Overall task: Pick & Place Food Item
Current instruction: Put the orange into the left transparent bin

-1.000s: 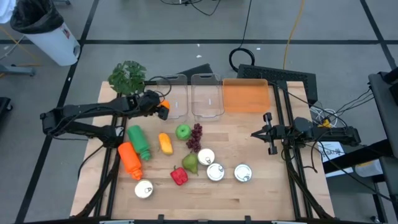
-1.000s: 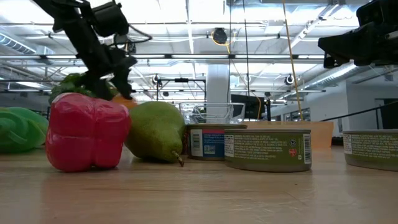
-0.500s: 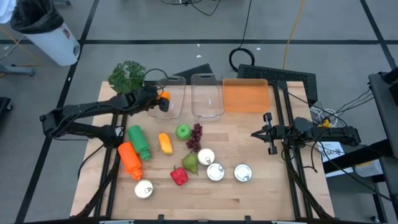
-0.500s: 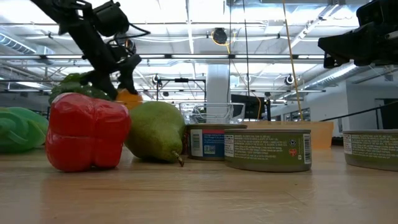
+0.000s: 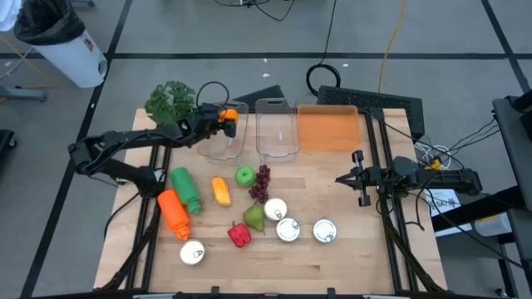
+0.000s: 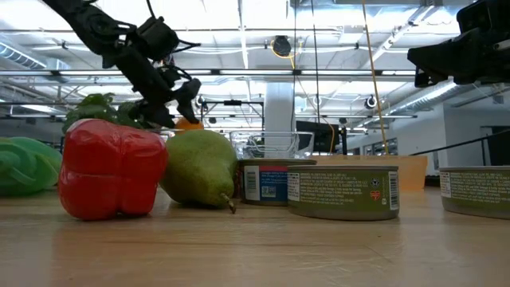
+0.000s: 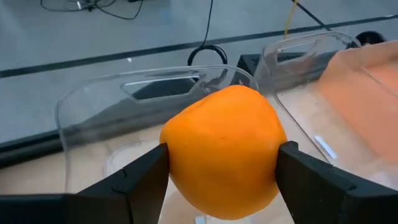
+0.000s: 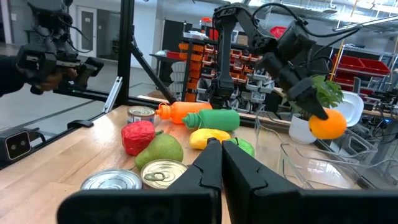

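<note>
Orange [image 7: 222,149] gripped above, seemingly, the left clear bin [image 5: 223,133].

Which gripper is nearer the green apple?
Left. The left gripper, holding the orange, hovers just behind the green apple; the right gripper waits farther off to its side.

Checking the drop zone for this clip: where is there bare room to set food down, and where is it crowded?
Free: the middle clear bin, the orange bin, and bare table between the bins and the cans. Crowded: the left-centre cluster around the pear. The left gripper holds the orange above the left clear bin.
</note>
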You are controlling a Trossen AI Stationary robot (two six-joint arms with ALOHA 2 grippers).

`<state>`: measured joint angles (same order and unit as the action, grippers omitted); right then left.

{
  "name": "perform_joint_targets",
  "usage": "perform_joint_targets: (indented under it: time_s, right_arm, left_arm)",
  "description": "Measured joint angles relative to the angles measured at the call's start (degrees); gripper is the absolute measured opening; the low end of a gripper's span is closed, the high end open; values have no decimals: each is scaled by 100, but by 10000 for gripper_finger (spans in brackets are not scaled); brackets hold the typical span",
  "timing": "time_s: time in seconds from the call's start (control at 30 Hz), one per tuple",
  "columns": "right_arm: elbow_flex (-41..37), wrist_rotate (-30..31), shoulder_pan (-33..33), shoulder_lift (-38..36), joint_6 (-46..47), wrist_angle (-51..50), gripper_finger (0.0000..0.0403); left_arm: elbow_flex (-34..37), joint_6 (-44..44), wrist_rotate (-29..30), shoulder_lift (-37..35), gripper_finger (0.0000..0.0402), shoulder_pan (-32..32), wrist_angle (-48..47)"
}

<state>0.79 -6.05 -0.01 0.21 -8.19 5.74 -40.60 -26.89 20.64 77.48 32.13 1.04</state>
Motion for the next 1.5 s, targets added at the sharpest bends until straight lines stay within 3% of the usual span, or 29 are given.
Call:
perform_joint_targets:
  time_s: [0.93,1.17,1.5]
  right_arm:
    - [1,1,0,4,0,1,0]
    - [-1,1,0,7,0,-1,0]
    - [0,3,0,7,0,0,0]
  left_arm:
    - [43,-161,226,1174,273,-3,769]
    - [12,-175,216,1756,273,81,1542]
    - [-1,-37,368,1646,285,146,1891]
